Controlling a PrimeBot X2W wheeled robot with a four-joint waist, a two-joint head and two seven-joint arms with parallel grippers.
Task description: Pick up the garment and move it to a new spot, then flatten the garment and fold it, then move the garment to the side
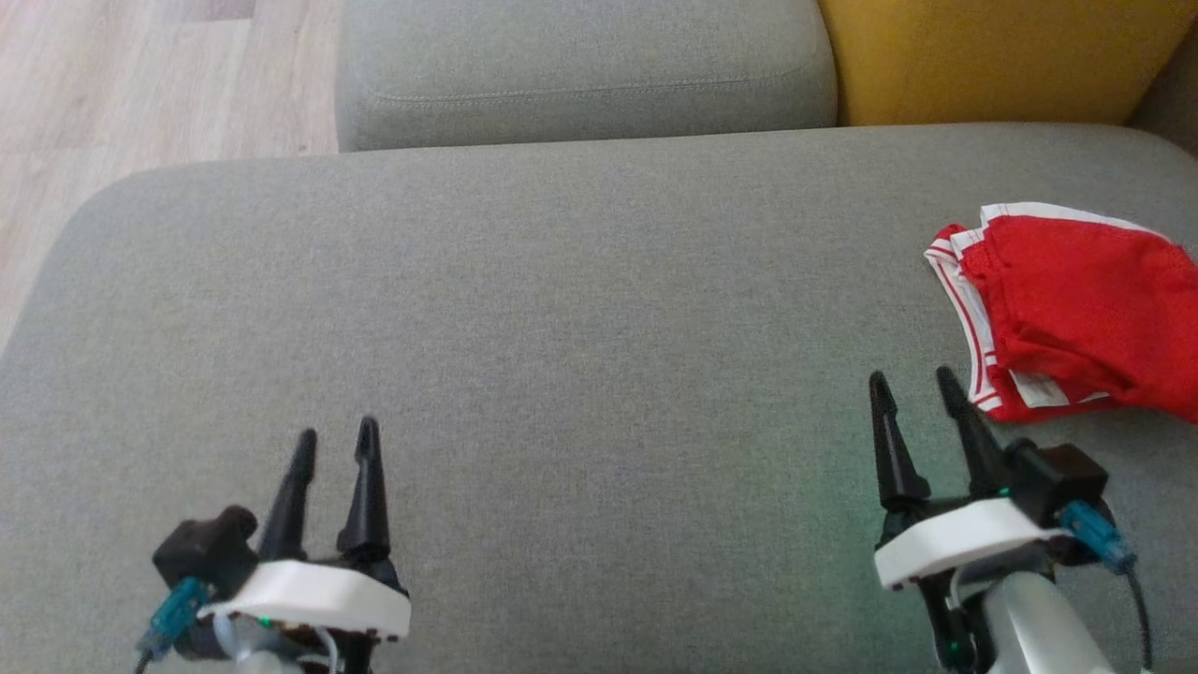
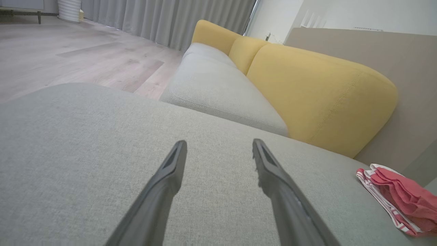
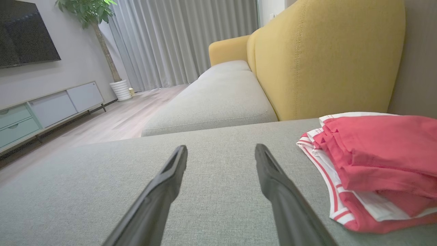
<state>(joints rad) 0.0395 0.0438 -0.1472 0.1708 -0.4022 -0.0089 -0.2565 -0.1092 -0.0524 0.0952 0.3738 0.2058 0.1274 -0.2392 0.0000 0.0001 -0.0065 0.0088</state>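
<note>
- left claw [image 1: 338,429]: fingers spread, empty, over the bare grey seat [image 1: 580,309]; garment [image 1: 1086,309] well off to its right.
- right claw [image 1: 912,374]: fingers spread, empty; garment near, ahead and right of its tips, not touching.
- garment: red cloth, white trim, in loose layers; likely light, limp, slumping; pinch the striped near edge.
- right wrist view gives the layers edge-on; head view gives both claws together.

Nothing to read from where I stand: no word, number or logo comes out legible on the garment [image 1: 1086,309] or on the sofa [image 1: 562,328].
</note>
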